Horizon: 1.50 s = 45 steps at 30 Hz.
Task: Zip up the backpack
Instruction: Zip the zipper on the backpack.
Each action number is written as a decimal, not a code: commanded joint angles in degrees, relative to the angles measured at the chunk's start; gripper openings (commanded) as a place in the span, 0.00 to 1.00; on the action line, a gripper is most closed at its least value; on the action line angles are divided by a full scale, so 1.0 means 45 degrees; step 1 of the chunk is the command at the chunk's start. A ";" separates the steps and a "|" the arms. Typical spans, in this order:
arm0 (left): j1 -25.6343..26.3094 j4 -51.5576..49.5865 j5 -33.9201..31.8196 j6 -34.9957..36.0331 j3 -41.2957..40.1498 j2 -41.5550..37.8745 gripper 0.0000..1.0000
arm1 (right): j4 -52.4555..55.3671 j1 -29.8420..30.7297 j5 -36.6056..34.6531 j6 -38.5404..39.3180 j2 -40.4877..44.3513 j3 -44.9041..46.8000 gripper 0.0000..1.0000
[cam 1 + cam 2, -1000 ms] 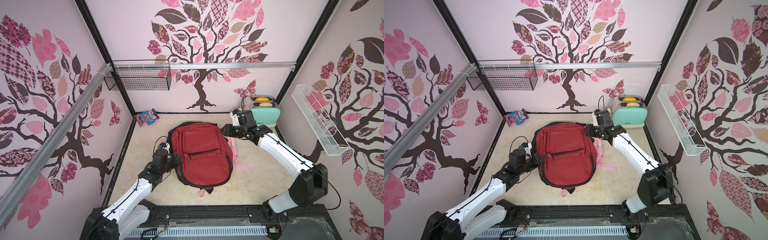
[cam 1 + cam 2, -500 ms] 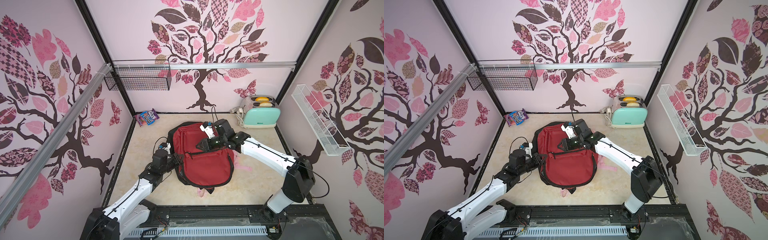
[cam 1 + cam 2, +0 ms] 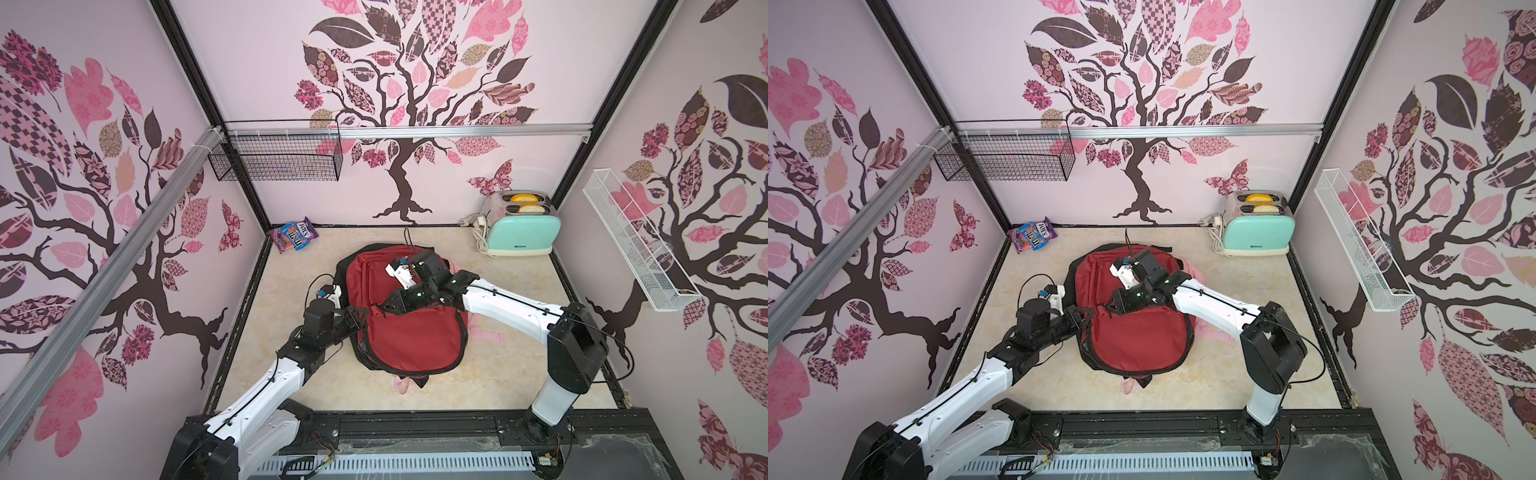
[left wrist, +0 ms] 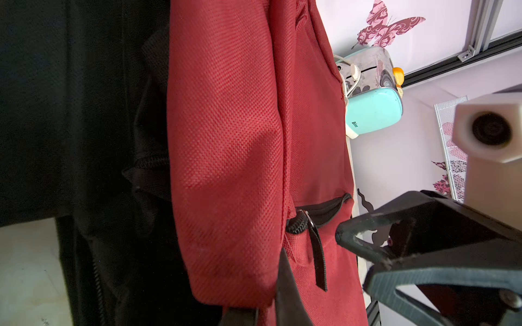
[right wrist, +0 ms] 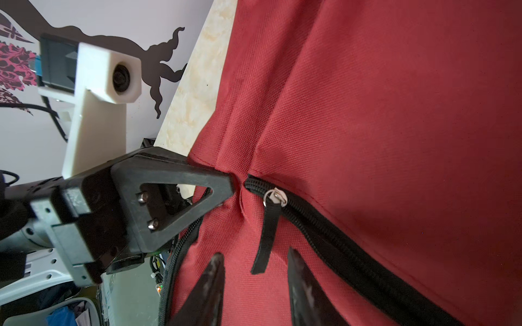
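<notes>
the left gripper was clamped on fabric at the left edge of the backpack, just beside the zipper's end, likely to keep it taut. the backpack lay flat in the middle of the table. the right gripper hung with jaws apart astride the zipper pull, not yet pinching it.

— Any writing to read here?
— The candy bag in the far left corner of the table says "m&m's", upside down in both top views.
— And the toaster?
— One small dark word on its front, too small to read.
</notes>
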<state>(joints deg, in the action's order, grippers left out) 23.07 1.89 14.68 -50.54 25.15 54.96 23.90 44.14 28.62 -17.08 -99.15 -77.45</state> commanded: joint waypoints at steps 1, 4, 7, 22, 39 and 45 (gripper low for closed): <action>-0.0075 0.0963 0.0175 0.0119 -0.0049 -0.0043 0.00 | -0.0211 0.0110 -0.0132 -0.0052 -0.0312 -0.0338 0.39; -0.0068 0.0950 0.0197 0.0096 -0.0066 -0.0123 0.00 | -0.0339 0.0137 -0.0111 -0.0109 -0.0594 -0.0376 0.39; -0.0069 0.0931 0.0209 0.0113 -0.0004 -0.0129 0.00 | -0.0410 0.0152 -0.0091 -0.0149 -0.0943 -0.0474 0.39; -0.0164 0.0438 0.0003 0.0371 0.0077 -0.0101 0.00 | -0.0311 0.0153 -0.0033 0.0024 -0.1284 -0.0719 0.03; -0.1377 0.0843 0.0430 -0.0057 0.0120 -0.0215 0.63 | 0.0165 0.0161 0.0692 0.0449 -0.1292 -0.1098 0.00; -0.1376 0.0899 0.0884 0.0215 0.0446 0.0776 0.67 | 0.0255 0.0156 0.1022 0.0543 -0.1159 -0.1145 0.00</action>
<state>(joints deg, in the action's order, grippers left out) 17.23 3.42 18.04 -50.94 25.19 57.80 24.21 44.49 31.07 -15.57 -104.71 -80.47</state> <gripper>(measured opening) 0.665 0.045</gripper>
